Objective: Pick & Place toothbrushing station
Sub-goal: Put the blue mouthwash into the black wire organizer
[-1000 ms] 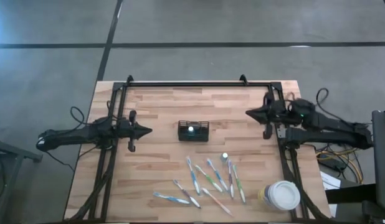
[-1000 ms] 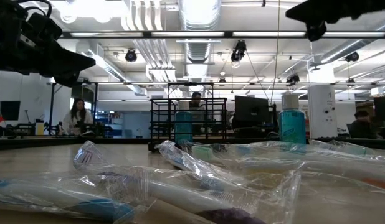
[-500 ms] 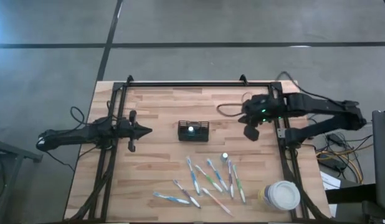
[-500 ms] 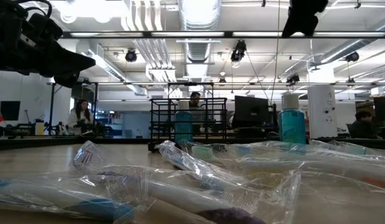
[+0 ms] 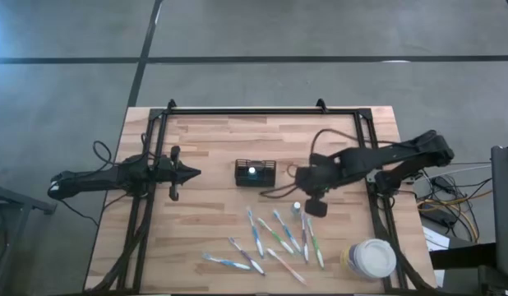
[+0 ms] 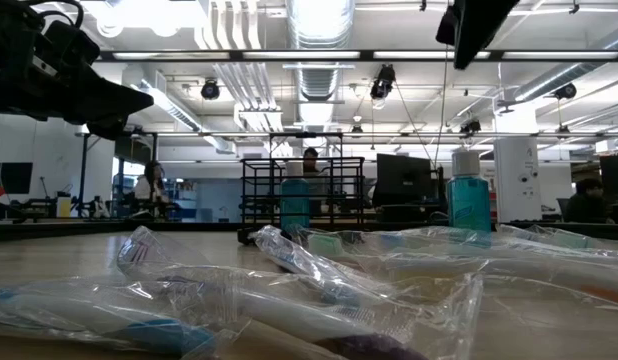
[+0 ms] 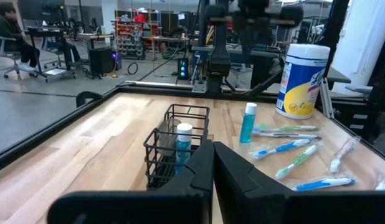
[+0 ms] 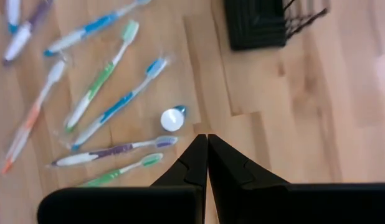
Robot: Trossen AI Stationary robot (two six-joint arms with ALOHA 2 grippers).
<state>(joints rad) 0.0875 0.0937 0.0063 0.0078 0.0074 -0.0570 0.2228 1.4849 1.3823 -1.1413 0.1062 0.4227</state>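
The toothbrushing station [image 5: 255, 173] is a black wire caddy standing on its base mid-table, also seen in the left wrist view [image 7: 174, 146] and the right wrist view [image 8: 258, 22]. A white-capped blue bottle [image 7: 183, 140] stands inside it. My right gripper [image 5: 306, 191] hangs shut above the table, pointing steeply down, to the right of the caddy. Its fingers [image 8: 207, 146] are empty, close to a small white-capped bottle [image 8: 172, 119]. My left gripper [image 5: 192, 173] is level and shut [image 7: 212, 155], left of the caddy and pointing at it.
Several wrapped toothbrushes [image 5: 279, 238] lie scattered near the front edge, right of the middle. The small bottle [image 5: 296, 207] stands just beyond them. A round white-lidded tub [image 5: 371, 259] sits at the front right corner. A black rail frame [image 5: 254, 111] runs along the far edge.
My right arm has swung from the table's right edge out over the table, toward the left and the near edge. Its gripper has tipped from level to steeply downward. It has stayed shut. The caddy and the other things have not moved.
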